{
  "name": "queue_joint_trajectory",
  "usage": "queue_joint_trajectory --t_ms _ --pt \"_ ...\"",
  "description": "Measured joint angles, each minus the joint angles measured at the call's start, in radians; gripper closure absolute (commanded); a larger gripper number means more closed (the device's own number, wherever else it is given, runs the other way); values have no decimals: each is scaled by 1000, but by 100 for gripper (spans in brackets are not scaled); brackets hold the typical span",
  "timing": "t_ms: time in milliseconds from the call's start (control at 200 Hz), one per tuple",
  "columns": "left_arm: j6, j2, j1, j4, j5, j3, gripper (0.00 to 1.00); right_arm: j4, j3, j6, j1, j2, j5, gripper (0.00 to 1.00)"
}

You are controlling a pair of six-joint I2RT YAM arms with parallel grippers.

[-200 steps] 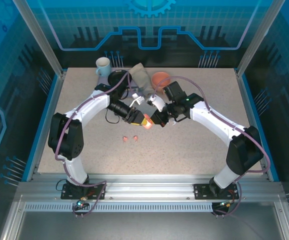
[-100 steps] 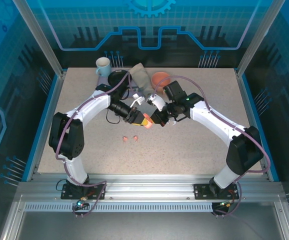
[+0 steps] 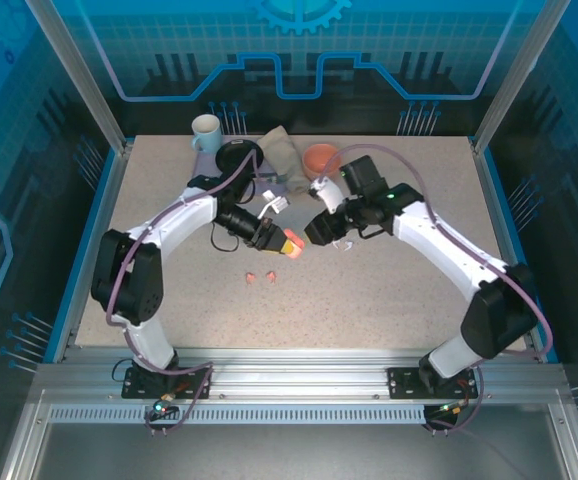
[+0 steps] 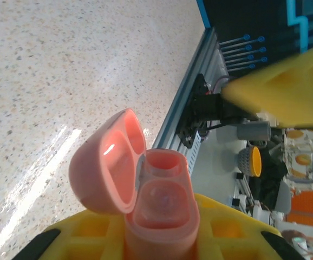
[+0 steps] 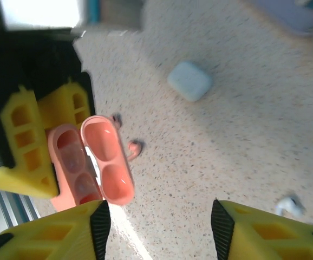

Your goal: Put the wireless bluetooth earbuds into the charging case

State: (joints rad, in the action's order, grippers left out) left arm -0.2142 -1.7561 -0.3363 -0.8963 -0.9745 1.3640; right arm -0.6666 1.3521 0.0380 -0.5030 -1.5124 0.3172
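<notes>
The salmon-pink earbuds lay side by side on the counter, just nearer than the left gripper, which was clamped on the open pink charging case. The free right gripper, jaws parted and empty, hovered farther right, so the buds sat near-left of it.

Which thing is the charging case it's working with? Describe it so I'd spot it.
On the speckled table, look near its middle. There the left hand grips a salmon-pink charging case with its hinged lid swung open; the other case, pale blue, lies shut on the table.
</notes>
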Motion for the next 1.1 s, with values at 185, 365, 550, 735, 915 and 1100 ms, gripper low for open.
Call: queue_joint_trajectory --t_ms 185,365,550,735,915,1100 --pt "96 161 14 166 116 -114 100 -11 -1 -149 57 167 -32 40" --pt "193 351 14 411 281 -284 100 27 -111 -358 49 237 -51 40" --pt "267 613 14 776 527 -600 100 31 -202 -567 -21 209 -148 40" --pt "296 832 14 1076 790 -854 100 29 -204 -709 -100 107 -237 40" --pt "330 912 14 1354 925 -1029 100 -24 -124 -780 -224 -73 -339 40" --pt "340 946 14 1495 948 -1086 100 -56 -31 -810 -319 -194 -414 40"
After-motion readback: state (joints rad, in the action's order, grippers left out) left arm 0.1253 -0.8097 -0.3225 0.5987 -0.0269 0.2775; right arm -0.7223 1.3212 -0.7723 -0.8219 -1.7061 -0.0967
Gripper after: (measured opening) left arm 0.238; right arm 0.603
